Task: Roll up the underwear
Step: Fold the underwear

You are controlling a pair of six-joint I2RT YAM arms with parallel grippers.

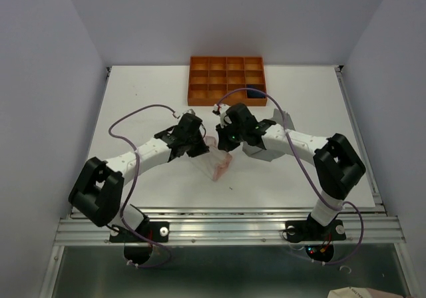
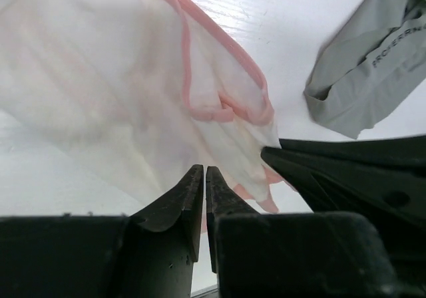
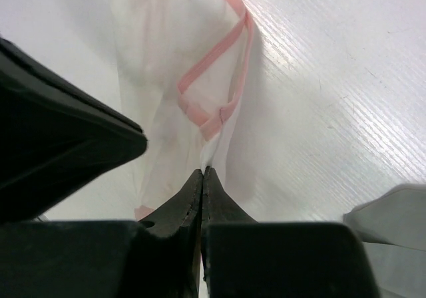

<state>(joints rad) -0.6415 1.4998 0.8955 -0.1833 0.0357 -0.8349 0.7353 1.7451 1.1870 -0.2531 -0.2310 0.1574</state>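
Note:
The thin pale pink-white underwear (image 1: pixel 219 163) with pink trim hangs between my two grippers at the table's middle, its lower end on the table. My left gripper (image 2: pixel 204 173) is shut with the cloth (image 2: pixel 133 92) at its tips. My right gripper (image 3: pixel 203 171) is shut, pinching an edge of the same cloth (image 3: pixel 180 58). The two grippers are close together, left (image 1: pixel 200 142) and right (image 1: pixel 225 138). The grey underwear (image 1: pixel 256 150) lies partly under my right arm; it also shows in the left wrist view (image 2: pixel 366 72). A navy garment (image 1: pixel 254 93) sits in a tray compartment.
An orange compartment tray (image 1: pixel 226 80) stands at the back centre of the white table (image 1: pixel 146 98). The table's rails run along the front and right edges. The arms' purple cables loop above the table.

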